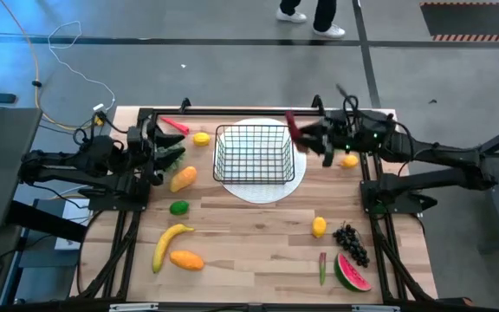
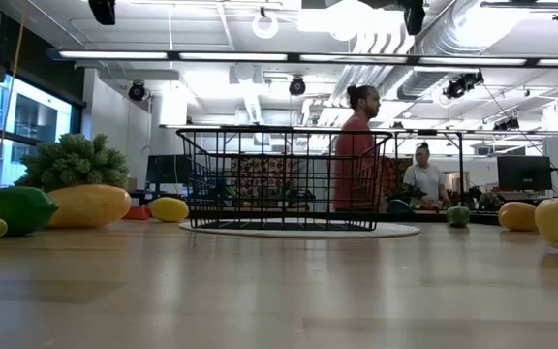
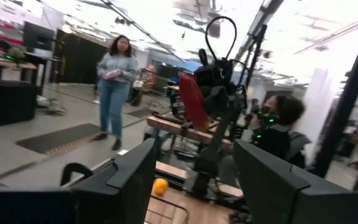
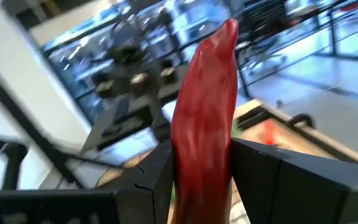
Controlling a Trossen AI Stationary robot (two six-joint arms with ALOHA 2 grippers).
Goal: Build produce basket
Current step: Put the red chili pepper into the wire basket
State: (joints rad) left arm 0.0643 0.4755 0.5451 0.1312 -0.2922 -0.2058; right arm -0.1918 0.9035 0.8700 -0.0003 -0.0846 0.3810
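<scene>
- One black wire basket point(image 1: 251, 152), standing on one round white plate point(image 1: 258, 189).
- Three lemons point(image 1: 201, 138) point(image 1: 319, 227).
- Two orange mangoes point(image 1: 184, 178) point(image 1: 187, 259).
- Two long red peppers point(image 1: 174, 126) point(image 4: 205, 118).
- One banana point(image 1: 168, 243).
- One lime point(image 1: 178, 207).
- One bunch of dark grapes point(image 1: 351, 242).
- One watermelon slice point(image 1: 352, 273).
- One wooden bench point(image 1: 258, 243).
- Two robot arms, with one pincer point(image 1: 157, 154) point(image 1: 319, 139) each.

basket point(image 1: 251, 153) on plate point(image 1: 267, 189) | banana point(image 1: 168, 243) beside mango point(image 1: 187, 259) | grapes point(image 1: 350, 241) behind watermelon slice point(image 1: 351, 273)
</scene>
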